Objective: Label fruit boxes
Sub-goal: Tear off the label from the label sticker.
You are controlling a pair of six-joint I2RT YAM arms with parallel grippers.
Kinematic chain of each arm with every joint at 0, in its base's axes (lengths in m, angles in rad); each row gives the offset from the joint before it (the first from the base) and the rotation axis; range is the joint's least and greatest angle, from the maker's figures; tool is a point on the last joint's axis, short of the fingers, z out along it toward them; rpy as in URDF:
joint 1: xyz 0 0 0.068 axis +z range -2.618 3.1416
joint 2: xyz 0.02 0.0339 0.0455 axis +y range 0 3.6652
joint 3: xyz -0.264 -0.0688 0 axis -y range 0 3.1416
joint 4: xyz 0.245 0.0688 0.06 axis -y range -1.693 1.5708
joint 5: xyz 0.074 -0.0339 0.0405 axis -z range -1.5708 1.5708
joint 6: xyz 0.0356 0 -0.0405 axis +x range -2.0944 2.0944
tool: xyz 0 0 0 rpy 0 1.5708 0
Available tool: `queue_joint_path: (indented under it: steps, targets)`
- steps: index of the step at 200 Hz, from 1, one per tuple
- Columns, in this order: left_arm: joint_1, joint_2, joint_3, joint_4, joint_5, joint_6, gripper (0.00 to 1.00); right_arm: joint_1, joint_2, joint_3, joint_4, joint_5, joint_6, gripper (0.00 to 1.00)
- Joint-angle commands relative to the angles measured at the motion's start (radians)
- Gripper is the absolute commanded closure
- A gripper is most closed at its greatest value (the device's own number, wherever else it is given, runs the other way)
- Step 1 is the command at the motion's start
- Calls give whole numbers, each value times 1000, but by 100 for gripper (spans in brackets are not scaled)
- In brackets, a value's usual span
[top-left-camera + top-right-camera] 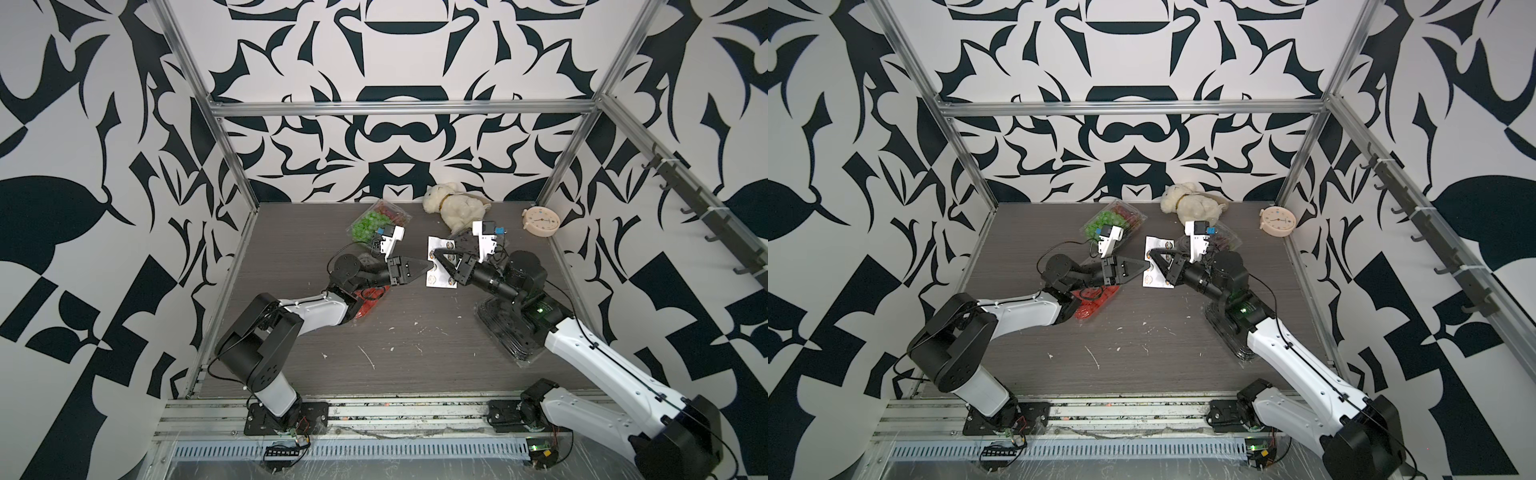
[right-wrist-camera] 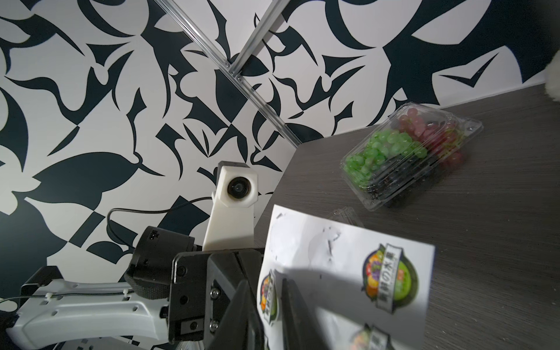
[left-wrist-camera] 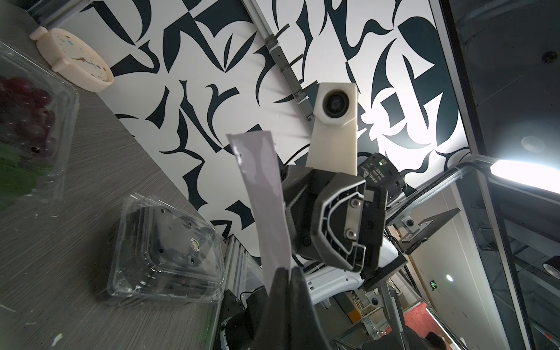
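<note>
Grey wood-grain table [image 1: 415, 365] boxed in by patterned walls and aluminium posts. Peeling step in hand, by the look of it: sticker sheet [image 1: 435, 243] held up off the surface near the middle, toward the back, between both arms. Tight clamp of the left gripper [image 1: 428, 266] on one edge of the sheet, plain in the left wrist view. Narrow gap in the right gripper [image 1: 434, 252], fingers straddling the sheet's edge just beside that clamp, a round label [image 2: 268, 298] between them; no visible pinch on it yet.

Spread around, the fruit boxes: grape box [image 1: 376, 222] at the back left, behind the left wrist; second grape box [image 1: 1225, 239] just behind the right wrist, mostly hidden; strawberry box [image 1: 372, 301] under the left forearm; avocado box [image 1: 505, 332] under the right arm, near the right wall. Small round sticker [image 3: 196, 244] already on the avocado lid; none visible on the back-left grapes; the other two lids too covered to tell.

Next move, probably: closing on the label's rim, peeling away from the steady left hold, carrying to an unlabelled lid. Calls for a shallow, thin bite, with bendy paper liable to tear or lift whole.

Open room in front, toward the arm bases, bare but for white scraps [image 1: 368, 356]. Tighter at the back: plush toy [image 1: 455, 205] and clock [image 1: 540, 222] against the rear wall, right post close beside the avocado box.
</note>
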Motion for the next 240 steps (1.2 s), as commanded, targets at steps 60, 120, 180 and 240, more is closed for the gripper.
queue_joint_path:
  steps: [60,120,180,240]
  targets:
    - [1,-19,23,22,16,9,100,3,16,53,39,-46,11,100]
    - [5,-8,21,-25,12,43,100,5,3,54,105,-74,35,100]
    - [28,22,14,-6,5,26,100,3,-10,60,129,-82,43,100]
    - [151,31,-32,49,-29,-55,100,-35,-79,44,-65,90,-30,100]
